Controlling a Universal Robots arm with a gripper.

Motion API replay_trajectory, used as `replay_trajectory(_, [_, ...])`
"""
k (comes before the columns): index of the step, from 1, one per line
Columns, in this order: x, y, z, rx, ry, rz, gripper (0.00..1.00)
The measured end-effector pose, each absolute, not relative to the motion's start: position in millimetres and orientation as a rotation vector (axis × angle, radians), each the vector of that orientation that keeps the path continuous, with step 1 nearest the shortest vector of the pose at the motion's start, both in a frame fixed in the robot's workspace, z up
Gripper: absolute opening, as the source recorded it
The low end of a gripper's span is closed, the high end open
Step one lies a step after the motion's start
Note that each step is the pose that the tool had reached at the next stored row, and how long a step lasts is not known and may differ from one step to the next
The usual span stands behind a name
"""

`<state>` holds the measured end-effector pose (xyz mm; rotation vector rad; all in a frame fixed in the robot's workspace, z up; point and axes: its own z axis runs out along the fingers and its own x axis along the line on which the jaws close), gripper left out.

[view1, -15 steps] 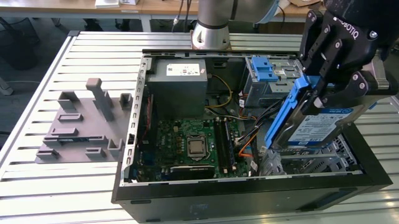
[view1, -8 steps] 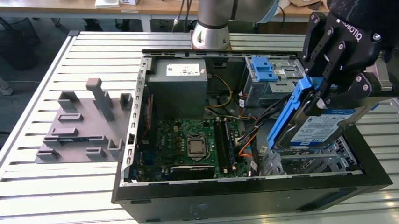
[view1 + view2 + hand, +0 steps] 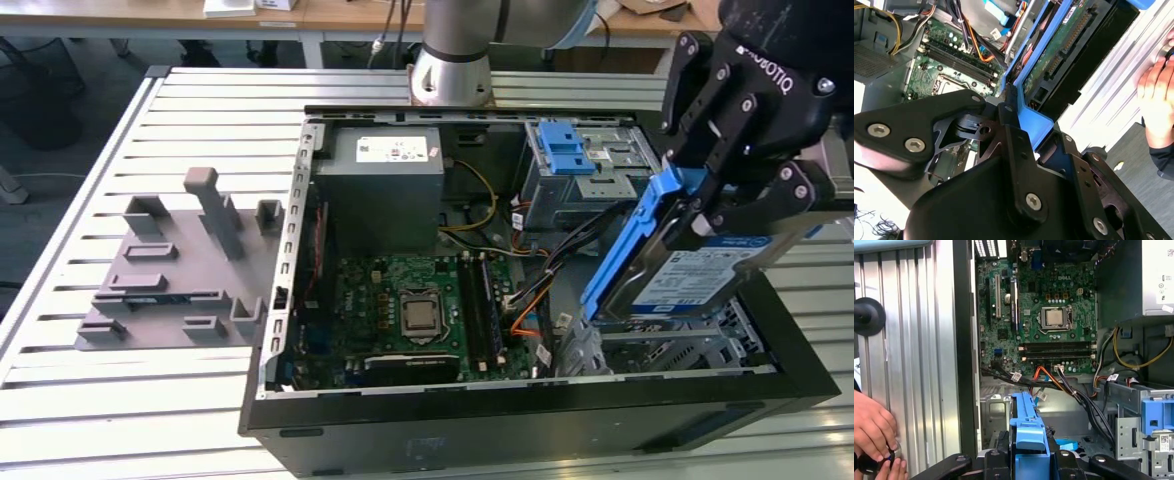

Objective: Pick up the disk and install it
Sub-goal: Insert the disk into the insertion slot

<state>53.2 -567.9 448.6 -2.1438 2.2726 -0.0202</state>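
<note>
From my station I see the gripper [image 3: 731,205] high at the exterior view's right. Its fingers [image 3: 1015,142] are clenched on the disk [image 3: 705,278], pinching the blue carrier frame [image 3: 625,255] clipped around it. The disk hangs tilted with its label toward the exterior camera. It sits over the near corner of the open computer case [image 3: 534,392] at the exterior view's right, above the silvery bay [image 3: 674,350] there. Its lower edge looks to be down near the bay's rim, though I can't tell whether it touches the metal. In the second wrist view the disk shows its green circuit-board face alongside the blue frame.

Inside the case, the motherboard [image 3: 414,310] lies flat in the middle. The grey power-supply box [image 3: 387,185] is beyond it. The drive cage [image 3: 607,165], with a blue bracket [image 3: 567,150] on top, stands just beyond the held disk.

The case rests on a slatted metal table [image 3: 120,400]. A grey fixture [image 3: 174,270] sits on the slats to the exterior view's left of the case. In the first wrist view a person's hand [image 3: 874,427] rests on the slats just outside the case wall.
</note>
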Motion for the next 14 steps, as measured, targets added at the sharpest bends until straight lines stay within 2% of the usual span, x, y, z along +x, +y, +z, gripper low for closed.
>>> replay_trajectory(14, [65.9, -567.9, 442.3, -2.144, 2.273, -0.020, 0.36])
